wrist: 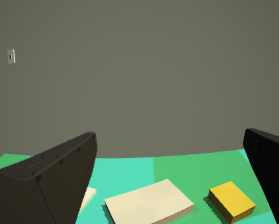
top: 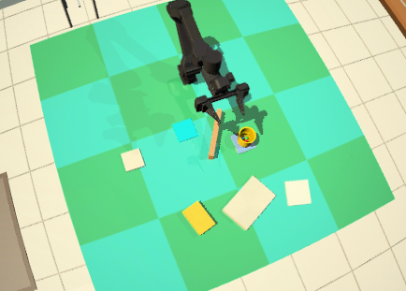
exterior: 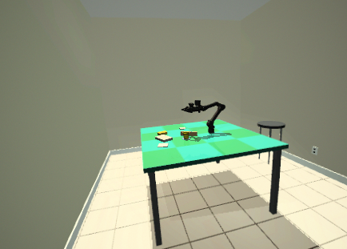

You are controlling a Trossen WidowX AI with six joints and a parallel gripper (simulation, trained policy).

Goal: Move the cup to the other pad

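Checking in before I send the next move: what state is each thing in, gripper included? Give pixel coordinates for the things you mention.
Gripper (top: 231, 118) (wrist: 174, 140): open, nothing between its fingers, raised above the table.
Yellow cup (top: 247, 135) (exterior: 185, 135): upright on the lavender pad.
Marbles (top: 245, 138): inside the cup.
Lavender pad (top: 239, 149): flat, partly covered.
Cyan pad (top: 185, 130): flat, uncovered.

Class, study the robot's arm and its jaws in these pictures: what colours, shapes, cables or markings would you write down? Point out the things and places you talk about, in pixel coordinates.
The arm (top: 191, 30) (exterior: 216, 115) is black or very dark throughout, built of straight links with chunky, rounded joints. Its jaws are two separate dark fingers, tapering towards their tips. The wrist view shows thin seam lines and small dark marks on one finger. No cable or lettering can be made out.
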